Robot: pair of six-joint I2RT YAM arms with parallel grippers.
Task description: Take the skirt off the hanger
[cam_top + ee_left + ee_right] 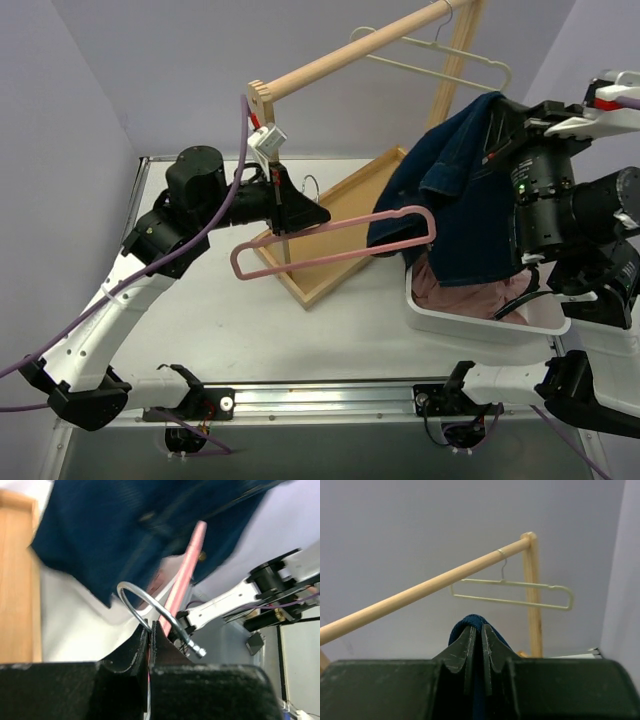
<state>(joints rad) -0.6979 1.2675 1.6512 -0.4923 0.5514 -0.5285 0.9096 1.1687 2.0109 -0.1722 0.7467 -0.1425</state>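
The dusty-pink skirt (465, 290) lies in a white bin (480, 328), half covered by a dark blue denim garment (470, 200). The cream hanger (440, 62) hangs bare on the wooden rail; it also shows in the right wrist view (512, 594). My left gripper (288, 203) (150, 627) is shut at the base of the silver hook (135, 592) of a pink hanger (330, 255) (187, 570), holding it level above the table. My right gripper (500, 122) (476, 630) is shut on the denim garment (472, 619), lifting it by its top. The denim still overlaps the pink hanger's right end.
A wooden rack with a slanting rail (350, 50) (420, 592) and a flat wooden base (340, 215) stands at the back middle. The white bin sits at the right front. Grey walls close in the table on the left and behind.
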